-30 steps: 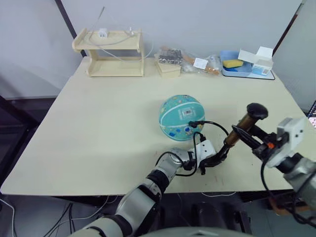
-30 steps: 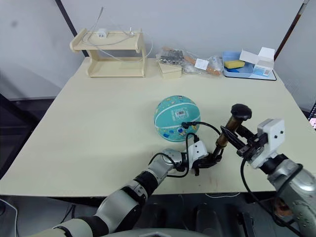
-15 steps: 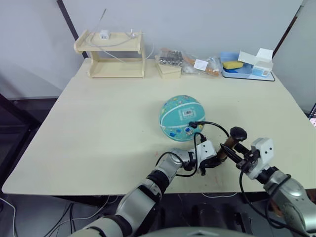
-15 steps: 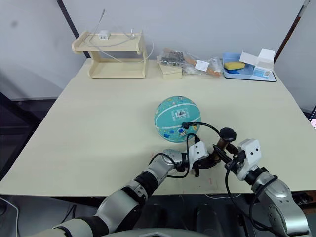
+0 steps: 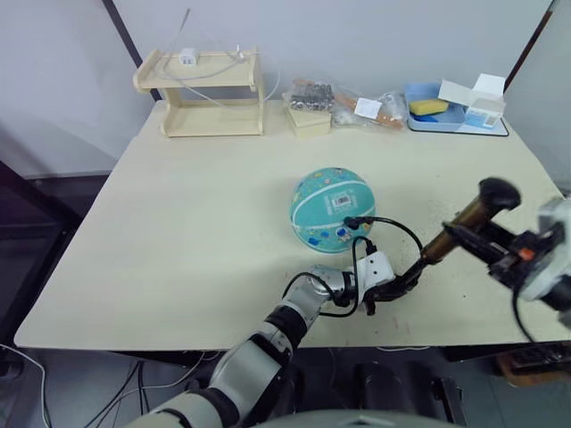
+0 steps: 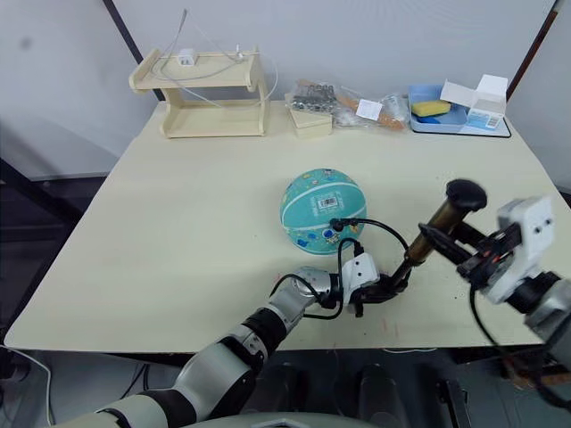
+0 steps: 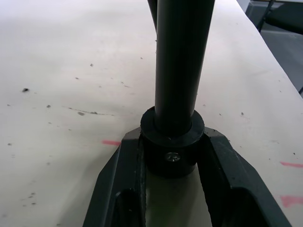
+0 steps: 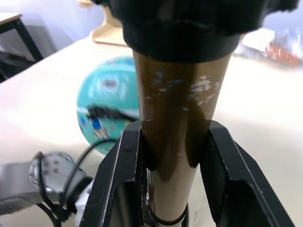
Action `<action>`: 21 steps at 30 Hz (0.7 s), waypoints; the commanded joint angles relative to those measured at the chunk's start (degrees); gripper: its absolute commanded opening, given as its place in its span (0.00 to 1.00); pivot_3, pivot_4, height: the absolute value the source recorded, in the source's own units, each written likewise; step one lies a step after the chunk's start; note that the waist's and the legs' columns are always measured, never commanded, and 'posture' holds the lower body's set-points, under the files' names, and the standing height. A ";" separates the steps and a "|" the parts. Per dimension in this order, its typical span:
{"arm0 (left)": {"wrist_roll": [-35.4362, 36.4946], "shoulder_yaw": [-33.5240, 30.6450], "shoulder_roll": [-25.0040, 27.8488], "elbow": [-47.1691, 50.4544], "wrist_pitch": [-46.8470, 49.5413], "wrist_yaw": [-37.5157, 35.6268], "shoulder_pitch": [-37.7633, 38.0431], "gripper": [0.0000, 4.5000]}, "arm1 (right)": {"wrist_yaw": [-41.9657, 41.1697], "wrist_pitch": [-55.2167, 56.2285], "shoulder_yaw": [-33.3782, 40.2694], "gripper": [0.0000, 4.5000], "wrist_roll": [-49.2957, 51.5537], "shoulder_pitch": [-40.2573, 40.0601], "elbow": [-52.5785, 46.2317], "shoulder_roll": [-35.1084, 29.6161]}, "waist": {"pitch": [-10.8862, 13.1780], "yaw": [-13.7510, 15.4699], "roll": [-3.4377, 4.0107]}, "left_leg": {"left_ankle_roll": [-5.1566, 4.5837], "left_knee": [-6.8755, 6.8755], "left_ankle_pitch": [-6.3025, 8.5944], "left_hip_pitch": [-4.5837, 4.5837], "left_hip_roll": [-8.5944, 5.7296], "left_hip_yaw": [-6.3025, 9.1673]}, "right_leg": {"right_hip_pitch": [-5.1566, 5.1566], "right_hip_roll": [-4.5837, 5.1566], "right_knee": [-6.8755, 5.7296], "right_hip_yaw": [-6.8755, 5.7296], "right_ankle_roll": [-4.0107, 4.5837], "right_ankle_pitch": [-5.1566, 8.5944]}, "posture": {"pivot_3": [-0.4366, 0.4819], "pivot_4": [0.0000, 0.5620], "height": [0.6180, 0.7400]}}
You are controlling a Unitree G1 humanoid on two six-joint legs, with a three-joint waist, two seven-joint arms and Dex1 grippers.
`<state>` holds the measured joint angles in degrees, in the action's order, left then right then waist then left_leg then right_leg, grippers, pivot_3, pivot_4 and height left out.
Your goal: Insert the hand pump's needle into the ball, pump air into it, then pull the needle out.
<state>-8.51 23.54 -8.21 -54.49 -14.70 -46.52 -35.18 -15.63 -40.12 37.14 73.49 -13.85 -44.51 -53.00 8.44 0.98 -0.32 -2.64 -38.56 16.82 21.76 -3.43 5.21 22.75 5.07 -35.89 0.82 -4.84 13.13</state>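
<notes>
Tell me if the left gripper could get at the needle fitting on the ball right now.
Probably not: the left gripper is shut on the hand pump, holding its base on the table. The needle sits close by in the ball, nothing between.

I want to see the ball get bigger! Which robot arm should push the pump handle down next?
Probably the right. The right pincer grips the hand pump high up, just under its handle. The left pincer clamps the pump's bottom end near the table, steadying it. The hose already reaches the ball.

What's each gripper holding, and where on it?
Both hold the hand pump: left gripper on its black bottom cap, right gripper around the brass section under the handle.
</notes>
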 commanded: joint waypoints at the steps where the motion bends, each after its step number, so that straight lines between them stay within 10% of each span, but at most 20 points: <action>1: -1.62 0.78 0.06 -4.53 2.59 0.25 1.49 0.23 | 1.59 1.85 9.68 0.22 3.98 2.25 -2.38 -2.09 | 0.04 0.05 -0.06 | 0.00 0.00 0.00 0.01 0.00 0.00 | 0.00 0.00 0.00 -0.01 0.00 0.00 | 0.48 0.27 1.00; 21: -1.60 -0.12 0.29 -3.63 3.10 0.84 1.35 0.23 | -13.66 21.17 -38.13 0.22 -44.33 -4.34 26.96 21.36 | -1.37 -0.30 -1.44 | 0.02 0.12 0.04 -1.30 0.24 -0.03 | -1.10 -0.12 0.12 -0.07 -0.27 0.20 | 0.48 0.27 1.00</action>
<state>-9.81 23.05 -8.08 -56.94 -13.08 -44.93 -35.18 -28.73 -15.74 4.32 34.13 -14.96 -25.75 -31.98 7.08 0.68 -1.76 -2.62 -38.44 16.85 20.45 -3.17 5.18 21.65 4.94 -35.78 0.75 -5.11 13.33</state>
